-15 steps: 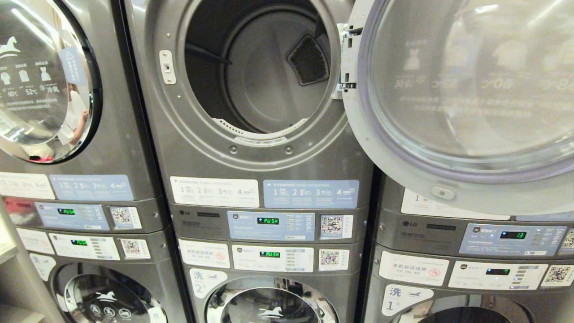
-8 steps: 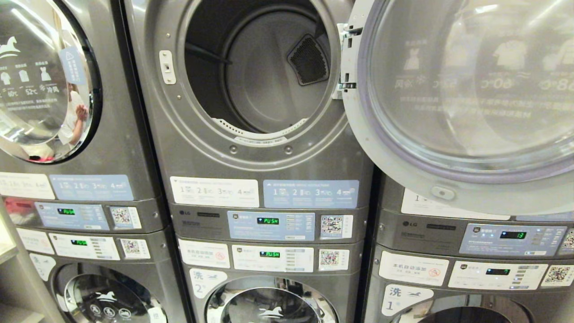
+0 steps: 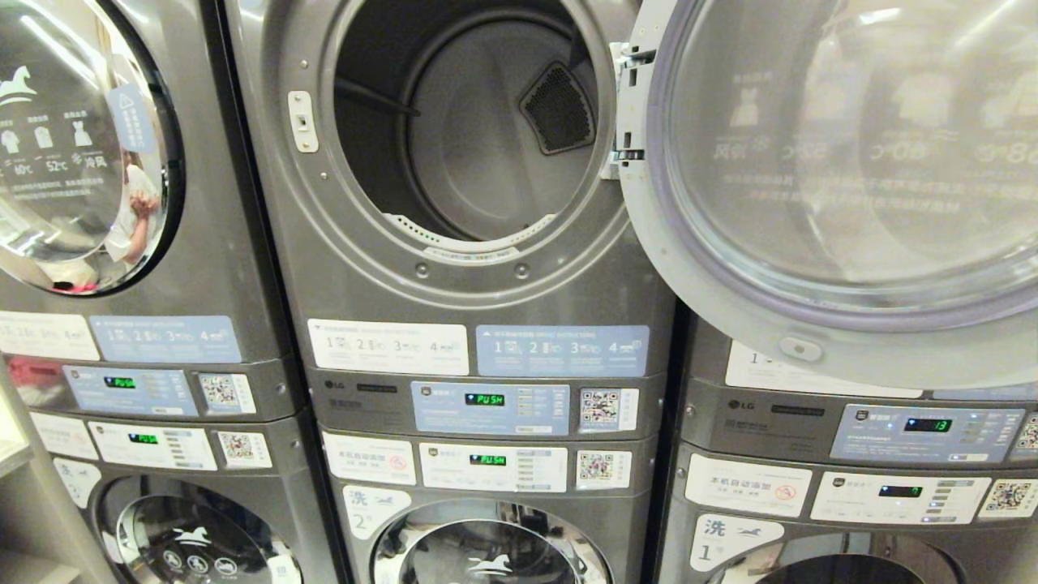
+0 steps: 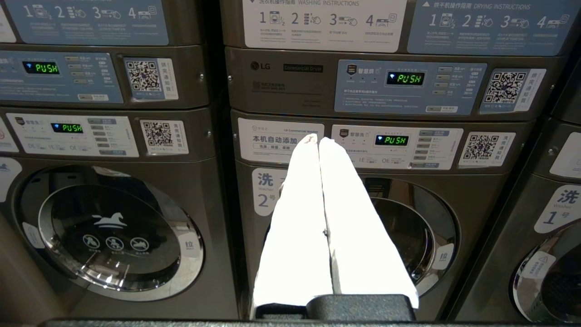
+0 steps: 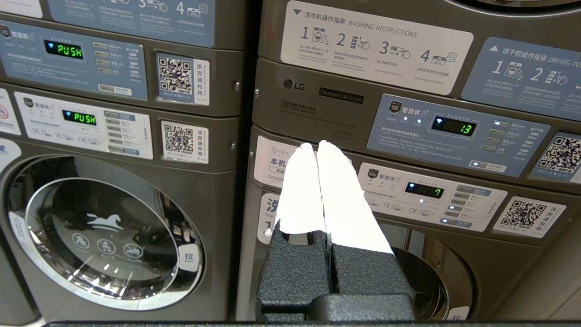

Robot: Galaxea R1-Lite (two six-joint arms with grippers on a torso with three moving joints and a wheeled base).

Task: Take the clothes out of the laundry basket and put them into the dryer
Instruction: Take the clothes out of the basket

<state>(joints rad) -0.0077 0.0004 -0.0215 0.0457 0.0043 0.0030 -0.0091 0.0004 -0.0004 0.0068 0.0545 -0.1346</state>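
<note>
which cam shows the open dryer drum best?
Head view: the dryer drum is fully visible past the swung-open door, with no clothes inside. Both wrist views show only control panels and washer doors below; no drum.

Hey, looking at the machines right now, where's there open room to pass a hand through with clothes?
The middle dryer's drum is open and bare, ringed by its grey door frame. Its door hangs swung out on the right, crowding that side. The left dryer door is shut.
</note>
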